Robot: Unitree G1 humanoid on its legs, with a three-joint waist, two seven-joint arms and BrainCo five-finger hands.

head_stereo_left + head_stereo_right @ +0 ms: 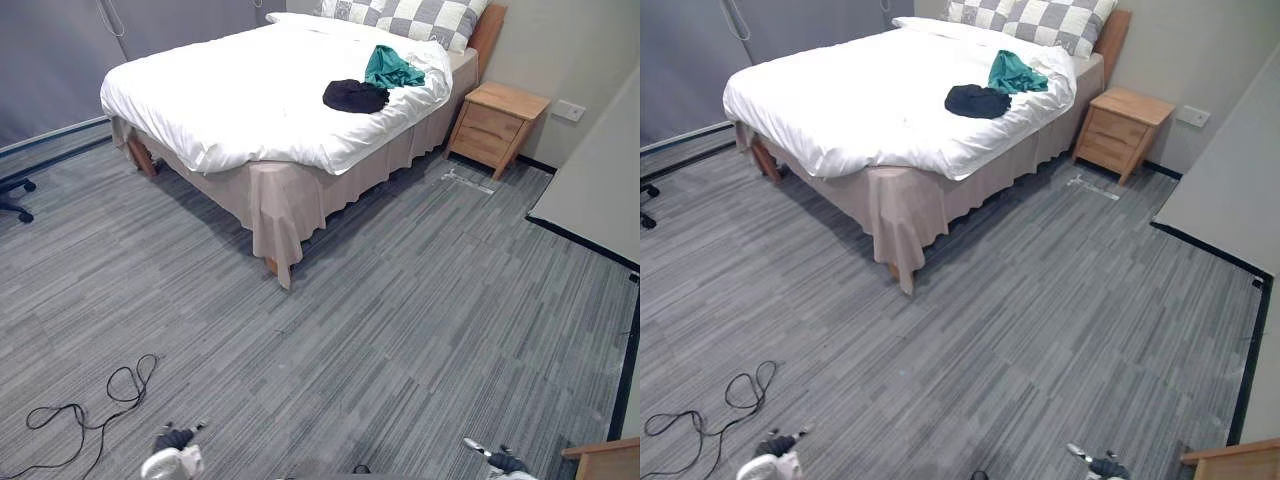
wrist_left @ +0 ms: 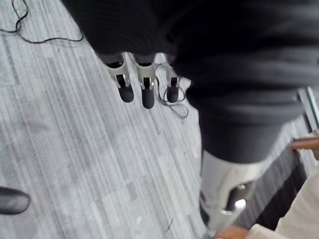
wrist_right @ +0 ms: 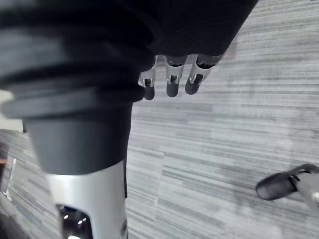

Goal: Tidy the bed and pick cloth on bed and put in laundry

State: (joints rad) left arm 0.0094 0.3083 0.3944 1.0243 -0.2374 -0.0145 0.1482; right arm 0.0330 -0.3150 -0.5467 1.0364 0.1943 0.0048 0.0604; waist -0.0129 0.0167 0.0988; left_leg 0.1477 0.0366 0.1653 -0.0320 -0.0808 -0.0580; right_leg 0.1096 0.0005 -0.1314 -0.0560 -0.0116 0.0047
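A black cloth (image 1: 355,95) lies bunched on the bed's white duvet (image 1: 240,95), toward its right side. A teal cloth (image 1: 390,68) lies crumpled just behind it, near the checkered pillows (image 1: 420,18). The bed stands across the room from me, well out of reach. My left hand (image 1: 172,452) hangs low at the bottom edge over the carpet, and its fingers (image 2: 144,87) are straight with nothing in them. My right hand (image 1: 495,460) hangs at the lower right, its fingers (image 3: 172,82) also relaxed and empty.
A wooden nightstand (image 1: 497,125) stands right of the bed against the wall. An office chair's base (image 1: 12,198) pokes in at the left. A wooden furniture corner (image 1: 605,458) sits at the lower right. Grey carpet (image 1: 400,330) stretches between me and the bed.
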